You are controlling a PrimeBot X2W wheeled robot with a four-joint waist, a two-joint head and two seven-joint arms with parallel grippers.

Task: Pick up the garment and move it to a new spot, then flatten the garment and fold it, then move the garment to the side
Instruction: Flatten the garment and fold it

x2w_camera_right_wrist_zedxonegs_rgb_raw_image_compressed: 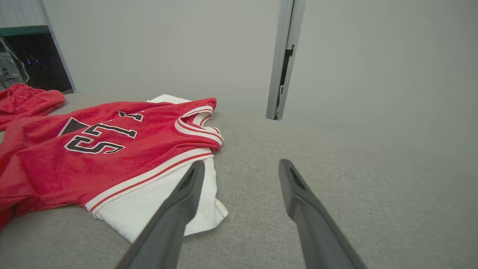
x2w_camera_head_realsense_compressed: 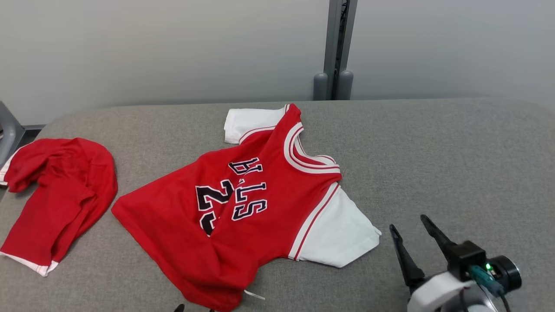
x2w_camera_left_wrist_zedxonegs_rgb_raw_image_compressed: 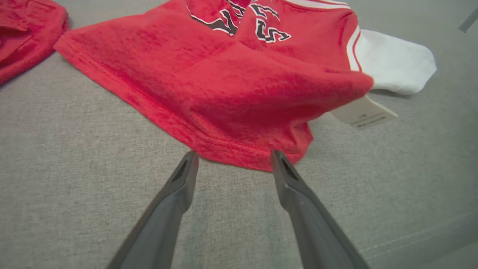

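The grey fabric-covered surface [x2w_camera_head_realsense_compressed: 433, 151] stretches out before me, and on it lies the garment, a red jersey [x2w_camera_head_realsense_compressed: 243, 208] with white sleeves and dark lettering. It lies front up, rumpled along a diagonal crease, with its collar toward the far wall and its hem toward me. To my left, apart from it, a second red garment [x2w_camera_head_realsense_compressed: 60, 190] lies bunched near the edge. My right gripper [x2w_camera_head_realsense_compressed: 407, 222] hovers over bare surface just beside the jersey's nearer white sleeve [x2w_camera_head_realsense_compressed: 338, 234]. Its jaws are spread wide with nothing between them, and in its wrist view the sleeve lies by the left finger. My left gripper [x2w_camera_left_wrist_zedxonegs_rgb_raw_image_compressed: 234, 153] also has its jaws wide. Its fingertips are right at the jersey's folded hem corner, though I cannot tell whether they touch it. A small white tag [x2w_camera_left_wrist_zedxonegs_rgb_raw_image_compressed: 364, 112] pokes out from beneath the hem.
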